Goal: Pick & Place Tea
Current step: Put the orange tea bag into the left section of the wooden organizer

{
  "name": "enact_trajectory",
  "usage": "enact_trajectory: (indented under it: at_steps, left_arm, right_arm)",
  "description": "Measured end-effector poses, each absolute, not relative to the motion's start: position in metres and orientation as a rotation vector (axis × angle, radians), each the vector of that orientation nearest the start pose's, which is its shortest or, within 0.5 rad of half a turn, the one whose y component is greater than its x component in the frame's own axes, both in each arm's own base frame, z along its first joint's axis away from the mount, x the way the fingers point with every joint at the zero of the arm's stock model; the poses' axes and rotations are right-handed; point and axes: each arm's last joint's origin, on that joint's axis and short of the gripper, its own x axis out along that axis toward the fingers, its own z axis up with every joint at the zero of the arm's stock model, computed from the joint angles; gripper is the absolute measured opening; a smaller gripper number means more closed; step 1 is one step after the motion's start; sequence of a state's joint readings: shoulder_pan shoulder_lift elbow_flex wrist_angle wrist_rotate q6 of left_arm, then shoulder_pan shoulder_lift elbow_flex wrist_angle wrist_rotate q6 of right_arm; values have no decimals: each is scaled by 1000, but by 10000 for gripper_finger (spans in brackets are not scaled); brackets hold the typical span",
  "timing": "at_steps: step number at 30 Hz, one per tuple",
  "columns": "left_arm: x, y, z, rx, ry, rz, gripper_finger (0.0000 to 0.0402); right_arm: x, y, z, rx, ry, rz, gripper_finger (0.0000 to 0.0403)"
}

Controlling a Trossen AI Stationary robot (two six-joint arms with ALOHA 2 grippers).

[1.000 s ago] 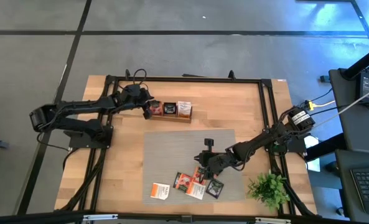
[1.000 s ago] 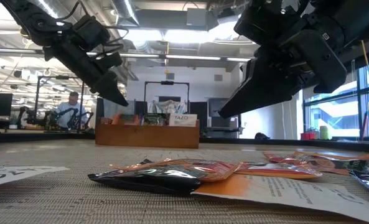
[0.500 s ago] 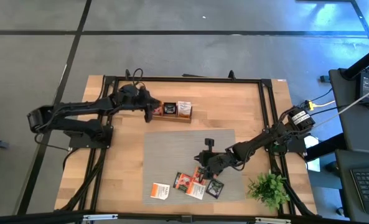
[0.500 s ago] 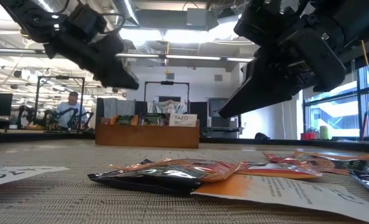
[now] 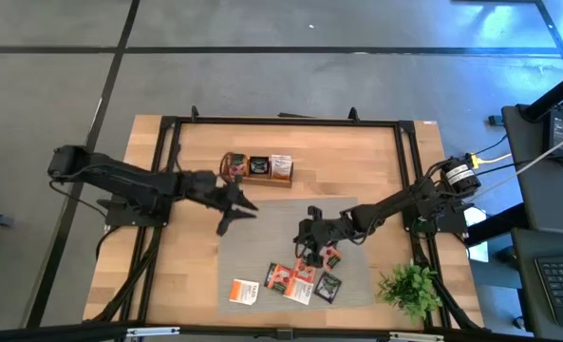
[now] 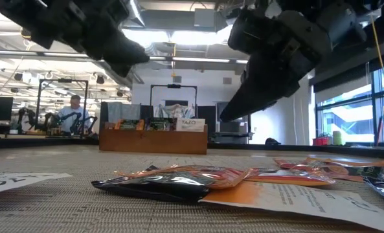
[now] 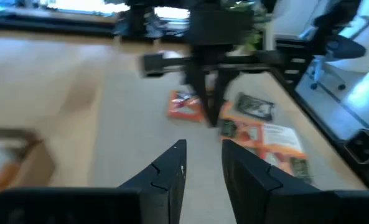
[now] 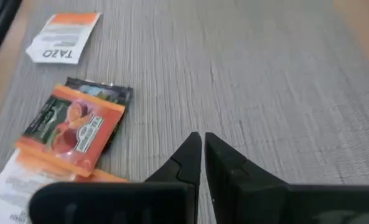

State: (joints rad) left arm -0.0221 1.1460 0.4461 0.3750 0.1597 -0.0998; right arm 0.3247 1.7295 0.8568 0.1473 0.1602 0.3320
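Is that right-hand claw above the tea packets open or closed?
Closed, or nearly: in its wrist view the right gripper has two fingers with only a hairline gap, nothing visible between, above the grey mat.

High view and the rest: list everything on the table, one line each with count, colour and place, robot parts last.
Loose tea sachets: about seven, orange, white and dark, clustered at the near edge of the mat; one white one lies apart.
Wooden tray: one, brown, on the far part of the table, holding more sachets upright.
Mat: one, grey woven, centre of the table.
Plant: one, green, near right corner.
Table: one, light wood.
Person: one, in the room behind, in the low view.
Left gripper: open, over the mat's left edge.
Right gripper: fingers nearly shut, empty, above the loose sachets.
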Motion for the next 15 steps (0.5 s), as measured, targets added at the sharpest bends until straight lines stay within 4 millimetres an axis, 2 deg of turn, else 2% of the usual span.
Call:
enact_trajectory:
  at_steps: [6, 10, 15]
  left_arm:
    - [251, -43, 203, -69, 314, -203, 100]
    - [277, -53, 197, -35, 357, -196, 100]
    - [317, -59, 182, -5, 415, -190, 100]
  right_arm:
    - [316, 99, 170, 290, 744, 168, 26]
    - [305, 100, 182, 358, 786, 147, 26]
    - [286, 116, 189, 350, 824, 52, 26]
